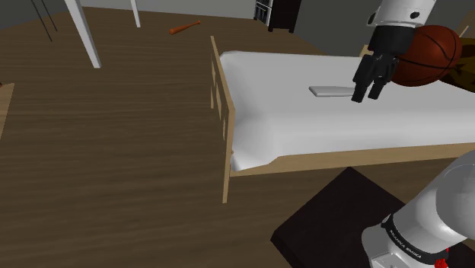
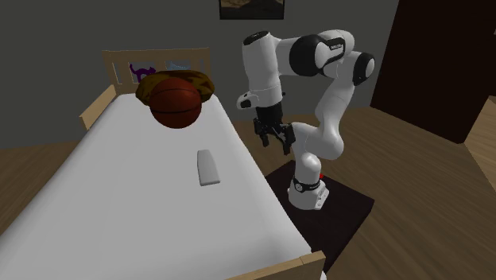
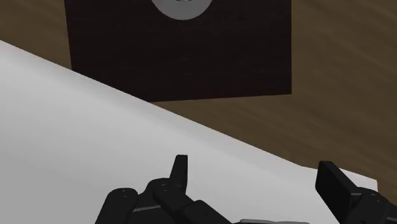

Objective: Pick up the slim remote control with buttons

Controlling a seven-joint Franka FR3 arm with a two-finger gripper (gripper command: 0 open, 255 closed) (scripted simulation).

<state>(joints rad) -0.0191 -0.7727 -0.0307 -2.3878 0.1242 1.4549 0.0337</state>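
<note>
Remote [image 2: 207,167] lies flat on the white mattress [image 2: 119,199], roughly mid-bed, long axis running toward the headboard [image 2: 155,53]. It's drawn as a plain pale grey slab and I can't make out any buttons. Gripper [image 2: 274,140] hangs over the mattress edge on the stand [image 2: 338,208] side, apart from the remote and above it, with nothing in it. Wrist view has the fingers [image 3: 180,170] spread wide, with bare sheet and wood floor [image 3: 331,114] beyond them. My read on handling: light, stiff, thin, probably a smooth casing, so it may skate or tip if pinched near an end. I'd take it across the narrow width at mid-length, fingers straddling the long sides, and expect the tips to sink a little into soft bedding. It likely needs a wrist turn to square the jaws across it; I can't judge the current alignment. Around it, a basketball [image 2: 175,103] sits toward the head end against a brown-yellow cushion [image 2: 197,79], apart from the remote with bare sheet between, so I don't think it blocks my approach. The wooden bed frame [image 1: 227,164] sits mostly below the mattress top, so it shouldn't interfere.
</note>
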